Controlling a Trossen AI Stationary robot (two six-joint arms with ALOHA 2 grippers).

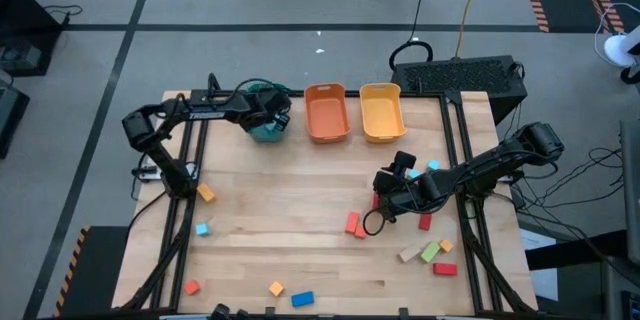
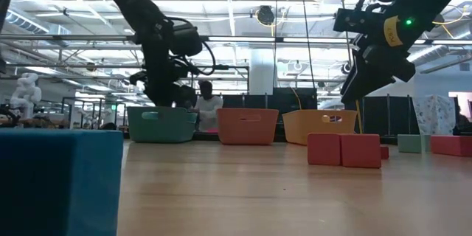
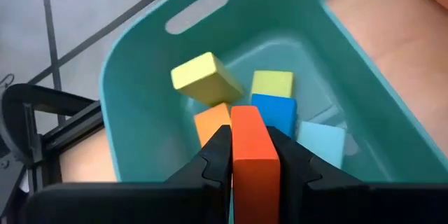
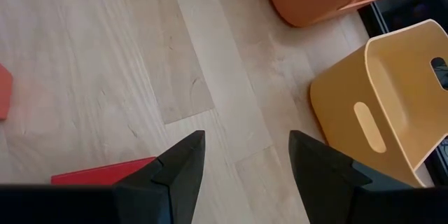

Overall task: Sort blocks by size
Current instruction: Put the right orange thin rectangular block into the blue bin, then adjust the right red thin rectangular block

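Fingers of the left gripper (image 3: pixel 255 164) are pinched on an orange rectangular wooden block (image 3: pixel 253 152), its long axis running straight out between them toward the bin below; the teal plastic bin (image 3: pixel 364 77) lies directly under the held block, so a release here should, by my judgement, drop it among the blocks already inside: a yellow wooden bar (image 3: pixel 206 78), a yellow cube (image 3: pixel 271 82), a blue cube (image 3: pixel 274 114), a pale blue block (image 3: pixel 323 142) and an orange one (image 3: pixel 210 120). In the high view the left gripper (image 1: pixel 268 112) hangs over that teal bin (image 1: pixel 264 132) at the table's far left; beside it stand an orange plastic bin (image 1: pixel 326 112) and a yellow plastic bin (image 1: pixel 381 110).

Fingers of the right gripper (image 4: pixel 245 161) are spread with nothing between them, above bare wooden table (image 4: pixel 105 56); a red flat block (image 4: pixel 105 174) lies on the table well below the fingertips, partly hidden behind one finger. From above, the right gripper (image 1: pixel 389 192) hovers near a pair of red blocks (image 1: pixel 355 224), and the right arm is plainly the nearer one for those, and for the tan, green and red pieces (image 1: pixel 430 252) toward the near right corner; scattered blocks at the near left (image 1: pixel 203 228) lie closer to the left arm.
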